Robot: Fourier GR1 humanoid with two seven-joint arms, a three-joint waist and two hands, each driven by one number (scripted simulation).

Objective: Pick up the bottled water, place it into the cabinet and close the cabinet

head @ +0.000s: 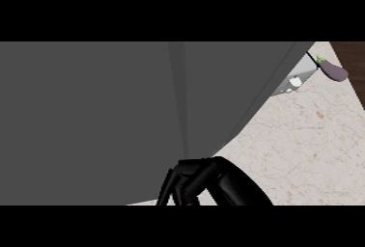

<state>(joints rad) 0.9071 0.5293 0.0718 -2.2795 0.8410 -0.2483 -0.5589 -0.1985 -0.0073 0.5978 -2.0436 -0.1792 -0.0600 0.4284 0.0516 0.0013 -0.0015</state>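
Head view: a large grey cabinet [107, 120] fills most of the frame, seen from close up.
Cabinet: its flat grey face runs from the left edge across to a slanted right edge; a faint vertical seam runs down the face and ends just above the hand.
Hand: one black hand [196, 181] shows at the lower middle, directly below the cabinet's seam, its fingers bent, knuckles at the cabinet's lower edge and tips pointing down.
Which hand: it cannot be told from this view whether it is the left or the right.
Hand state: whether its fingers are apart, together or clamped on anything cannot be told; they overlap in a dark mass.
Other hand: does not show.
Surface: a pale marbled surface [306, 144] shows to the right of the cabinet, from its slanted edge out to the frame's right side.
Eggplant: a purple eggplant [332, 70] with a green stem lies near the upper right corner, right of the cabinet's top edge, on the surface.
Grey-white object: a light grey shape [298, 79] with a white spot peeks out from behind the cabinet's slanted edge, just left of the eggplant; what it is cannot be told.
Bottled water: hidden from this view; its place cannot be told.
Dark strip: a dark brown strip [353, 62] borders the surface at the far right, beyond the eggplant.
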